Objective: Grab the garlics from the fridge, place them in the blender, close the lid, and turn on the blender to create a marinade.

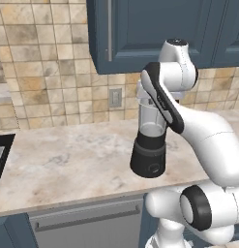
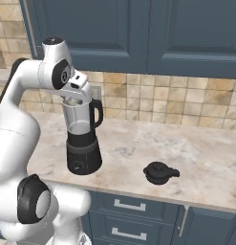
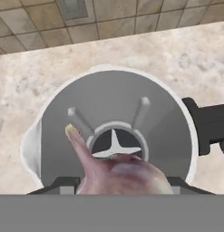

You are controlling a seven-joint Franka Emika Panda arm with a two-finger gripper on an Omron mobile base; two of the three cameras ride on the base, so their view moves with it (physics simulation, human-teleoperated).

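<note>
Step in hand, as I judge it: putting a garlic into the blender. In the hand view the camera looks straight down into the open jar of the blender (image 3: 114, 131), w/ the blade (image 3: 114, 148) at the bottom, and a pinkish garlic (image 3: 115, 174) w/ a long pale stem sits at the lower edge, right where the fingers should be. It looks held between them above the jar mouth, not yet let go, and the finger tips themselves show on either side of the garlic.

In both base views the blender (image 1: 149, 145) stands on the desk (image 1: 67, 164) near the front edge, and the arm's hand (image 2: 77, 88) is directly over the jar top. The lid (image 2: 160, 172) lies on the desk well apart from the blender, to its right side in the right base view, upright w/ its knob on top.

Next move, prob.: spread the fingers so the garlic drops inside, then lift clear before going for the lid. The jar is narrow, so the release should stay centred.

Hard to see: the fingers are hidden behind the hand in the base views; no other garlic can be made out; the blender handle (image 3: 212, 128) is cut off at the hand view's right edge.
</note>
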